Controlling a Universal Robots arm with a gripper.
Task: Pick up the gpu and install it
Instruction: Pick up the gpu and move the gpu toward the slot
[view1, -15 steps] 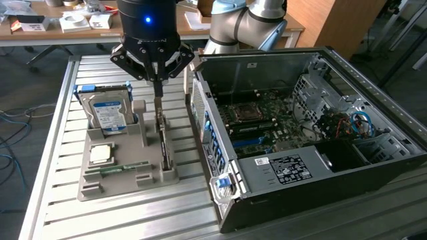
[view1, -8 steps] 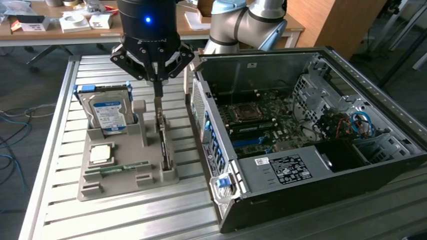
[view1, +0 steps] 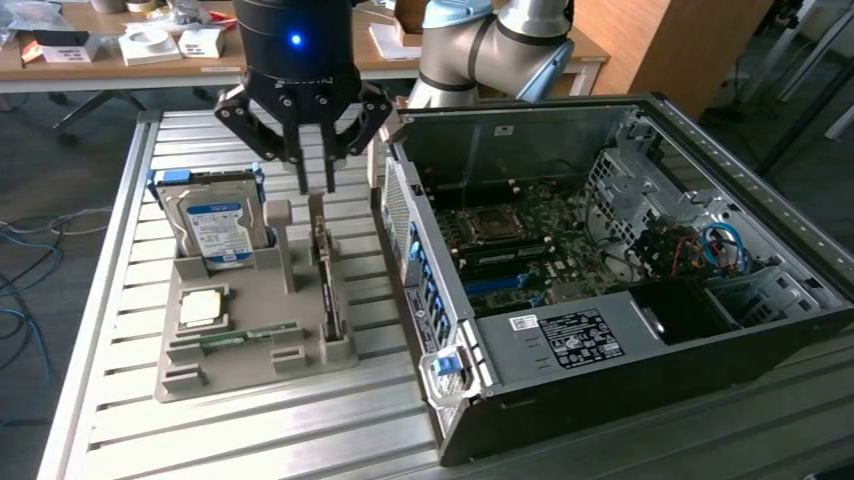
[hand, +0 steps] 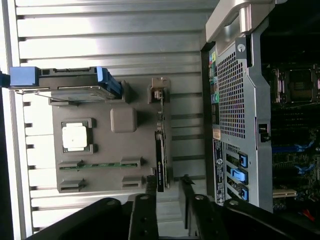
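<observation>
The gpu (view1: 326, 282) stood upright on its long edge, thin and dark with a silvery end bracket, left of centre in the exterior view.

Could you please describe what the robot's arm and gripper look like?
The gripper is black, with a round glossy body carrying a small blue light and angular linkages ending in two slim fingers. The arm has silvery-grey tubes and rounded joints with a bluish-grey cap.

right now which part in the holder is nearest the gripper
The gpu, the thin card standing on edge under the gripper; hard drive, processor and RAM stick sit farther off.
</observation>
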